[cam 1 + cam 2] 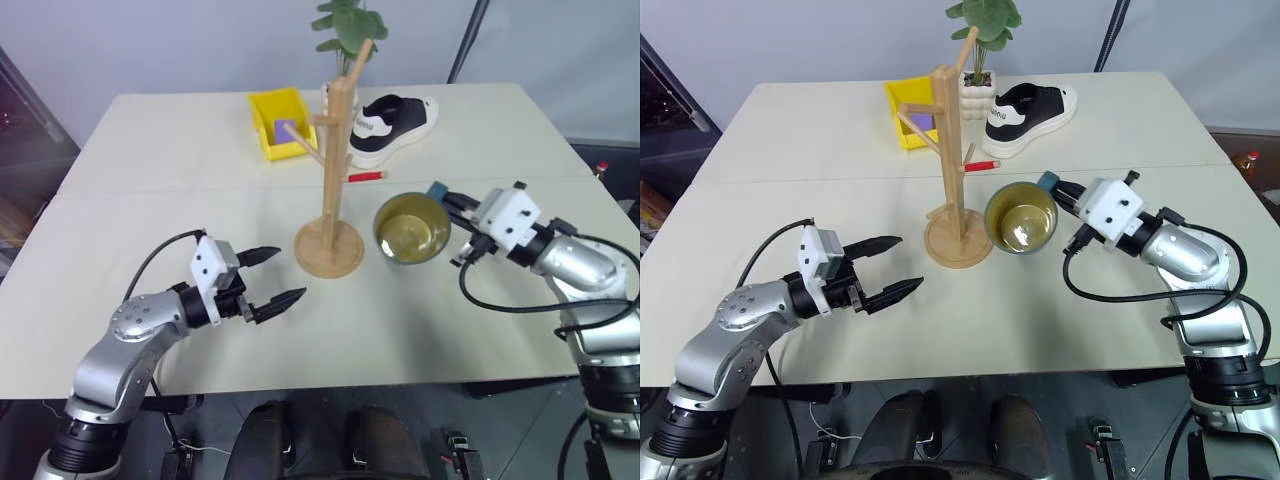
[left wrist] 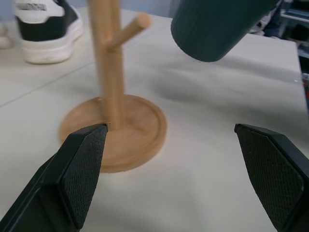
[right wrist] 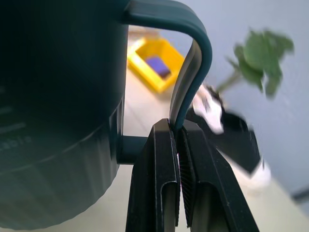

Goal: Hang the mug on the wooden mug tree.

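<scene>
Progress is judged at roughly the halfway stage: the mug [image 1: 411, 229] is gripped and held in the air just beside the wooden mug tree [image 1: 331, 170], but it is not yet hung on any peg. The right gripper [image 3: 179, 159] is clamped on the loop handle [image 3: 190, 63], its two fingers pressed together on the thin strap with no gap visible. The left gripper [image 1: 272, 277] is held wide apart with nothing between its fingers (pointed toward the round base). What remains, by estimate, is for the handle to be brought over a slanted peg and released. The mug is seen as dull blue outside with a ribbed wall, yellow inside, tipped so that its mouth faces up toward the head camera.
</scene>
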You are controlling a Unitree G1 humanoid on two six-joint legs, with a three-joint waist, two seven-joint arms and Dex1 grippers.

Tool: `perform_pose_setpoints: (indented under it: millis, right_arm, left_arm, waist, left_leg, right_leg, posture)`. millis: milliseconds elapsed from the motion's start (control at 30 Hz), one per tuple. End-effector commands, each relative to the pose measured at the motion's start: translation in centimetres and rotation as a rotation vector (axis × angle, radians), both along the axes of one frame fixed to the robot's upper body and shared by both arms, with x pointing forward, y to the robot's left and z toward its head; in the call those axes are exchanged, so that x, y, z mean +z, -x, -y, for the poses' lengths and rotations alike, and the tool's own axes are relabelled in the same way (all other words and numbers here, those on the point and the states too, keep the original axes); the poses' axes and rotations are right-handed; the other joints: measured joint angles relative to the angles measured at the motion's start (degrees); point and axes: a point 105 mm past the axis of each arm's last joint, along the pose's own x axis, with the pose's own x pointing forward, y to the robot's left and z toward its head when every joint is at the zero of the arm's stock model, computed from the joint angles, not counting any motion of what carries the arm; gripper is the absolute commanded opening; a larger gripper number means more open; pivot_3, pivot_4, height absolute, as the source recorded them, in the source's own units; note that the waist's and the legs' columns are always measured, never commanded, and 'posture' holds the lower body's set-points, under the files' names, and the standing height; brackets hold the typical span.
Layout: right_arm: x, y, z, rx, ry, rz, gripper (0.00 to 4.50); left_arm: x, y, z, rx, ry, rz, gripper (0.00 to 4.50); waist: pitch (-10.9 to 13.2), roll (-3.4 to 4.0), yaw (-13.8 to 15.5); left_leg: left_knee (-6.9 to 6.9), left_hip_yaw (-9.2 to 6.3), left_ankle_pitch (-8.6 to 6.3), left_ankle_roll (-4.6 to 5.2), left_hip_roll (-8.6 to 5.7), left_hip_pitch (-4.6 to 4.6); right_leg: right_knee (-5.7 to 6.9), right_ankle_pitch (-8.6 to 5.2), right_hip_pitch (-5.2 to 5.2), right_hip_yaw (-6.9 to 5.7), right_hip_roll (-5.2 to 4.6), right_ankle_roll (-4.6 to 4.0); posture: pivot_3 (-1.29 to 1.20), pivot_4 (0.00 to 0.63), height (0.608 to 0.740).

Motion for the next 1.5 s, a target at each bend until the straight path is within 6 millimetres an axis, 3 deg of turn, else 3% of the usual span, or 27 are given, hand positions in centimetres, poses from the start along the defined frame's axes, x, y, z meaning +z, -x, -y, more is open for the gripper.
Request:
perform_pose_setpoints:
  millis: [33,233,433,900,1000,1167,1367,1500]
  right_arm:
    - [1.9,0.4,-1.2,0.04,0.069,0.05,0.05]
    - [3.7,-0.1,-2.9,0.07,0.111,0.069,0.05]
    - [4.3,-0.7,-4.1,0.094,0.142,0.059,0.05]
    - [2.6,-2.8,-4.1,0.057,0.203,0.014,0.05]
    - [3.0,-2.9,-4.1,0.057,0.189,0.028,1.06]
    - [3.9,-2.7,-3.6,0.045,0.189,0.072,3.59]
    - [4.6,-1.2,-0.7,0.022,-0.011,0.003,3.59]
    - [3.3,-0.4,0.9,-0.02,-0.087,-0.069,3.59]
  left_arm:
    - [2.0,0.2,-0.3,-0.013,0.036,0.057,4.5]
    - [4.3,0.5,-0.5,-0.026,0.094,0.079,4.5]
    - [5.5,0.5,-0.4,-0.031,0.118,0.099,4.5]
    - [5.7,0.6,-0.2,-0.021,0.139,0.104,4.5]
    - [5.7,0.6,-0.2,-0.018,0.138,0.104,4.5]
    - [5.6,0.6,-0.3,-0.014,0.14,0.102,4.5]
    - [5.0,0.1,-1.4,0.046,0.17,0.079,4.5]
    - [4.5,-0.2,-2.2,0.082,0.185,0.063,4.5]
  waist:
    - [0.01,-0.03,-0.05]
    - [0.03,-0.05,-0.46]
    - [0.05,-0.07,-0.38]
    - [0.06,-0.1,-0.38]
    - [0.06,-0.1,-0.39]
    - [0.06,-0.1,-0.39]
    - [0.08,-0.14,-0.15]
    - [0.09,-0.15,-0.35]
  left_leg:
    - [0.0,0.0,-0.01,0.01,0.0,-0.01]
    - [0.0,0.0,-0.01,0.01,0.02,-0.01]
    - [0.0,0.01,-0.01,0.02,0.01,-0.01]
    - [0.02,0.02,0.0,0.02,0.01,-0.01]
    - [0.03,0.02,0.0,0.02,0.01,0.0]
    - [0.03,0.02,0.0,0.02,0.01,0.0]
    - [0.03,0.01,-0.01,0.03,0.0,0.0]
    - [0.02,0.0,-0.01,0.04,0.01,-0.01]
  right_leg:
    - [-0.02,0.0,0.0,0.0,-0.01,0.0]
    - [0.0,0.01,-0.03,0.0,-0.01,-0.03]
    - [-0.01,0.02,-0.03,0.0,-0.01,-0.04]
    - [0.0,0.02,-0.02,0.0,-0.01,-0.04]
    - [0.0,0.02,-0.01,-0.01,-0.01,-0.04]
    - [0.01,0.02,-0.01,-0.01,-0.01,-0.04]
    - [0.0,0.02,0.01,-0.01,-0.01,-0.04]
    - [0.0,0.02,0.02,-0.01,-0.01,-0.04]
  posture:
    - [0.0,0.15,0.74]
    - [0.0,0.15,0.74]
    - [0.0,0.15,0.74]
    - [0.0,0.15,0.74]
    - [0.0,0.15,0.74]
    - [0.0,0.15,0.74]
    - [0.0,0.15,0.74]
    - [0.0,0.15,0.74]
